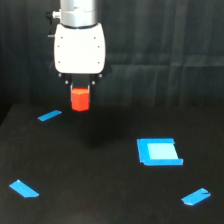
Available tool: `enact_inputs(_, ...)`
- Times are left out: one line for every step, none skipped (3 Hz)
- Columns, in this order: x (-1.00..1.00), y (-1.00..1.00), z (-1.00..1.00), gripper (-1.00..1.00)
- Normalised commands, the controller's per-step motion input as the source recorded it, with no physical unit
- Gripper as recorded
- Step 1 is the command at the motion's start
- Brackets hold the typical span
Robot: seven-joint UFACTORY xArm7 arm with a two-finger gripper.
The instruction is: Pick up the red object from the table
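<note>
Nearest to us on the black counter (pixel 100 200) lie two blue tape strips, one (pixel 23 189) toward the exterior view's left and one (pixel 195 197) toward its right, and a little farther back sits the blue square patch (pixel 159 152), right of centre. Beyond these a third strip (pixel 49 116) lies at the left, and just to its right — higher in the frame — we find the red object (pixel 80 98), not resting on the counter but hanging under the white hand (pixel 80 88). We read the hand as pinched on it: the block's upper part sits between the short dark fingers, its lower part pokes out beneath them, and dark surface shows below it, so we judge it lifted clear, though we cannot say how high. The relation that matters is therefore simple: the block is directly below the hand and in line with it, about as tall as wide, with no long axis to speak of. The pick looks essentially done; what remains, in our judgement, is holding it steady. The fingertips are small and dark against the background — we cannot make out their contact faces — and the arm above the wrist is cut off by the top edge.
</note>
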Motion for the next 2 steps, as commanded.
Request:
enact_inputs(0.03, -0.06, 0.09, -1.00)
enact_inputs(-0.04, 0.06, -0.01, -1.00)
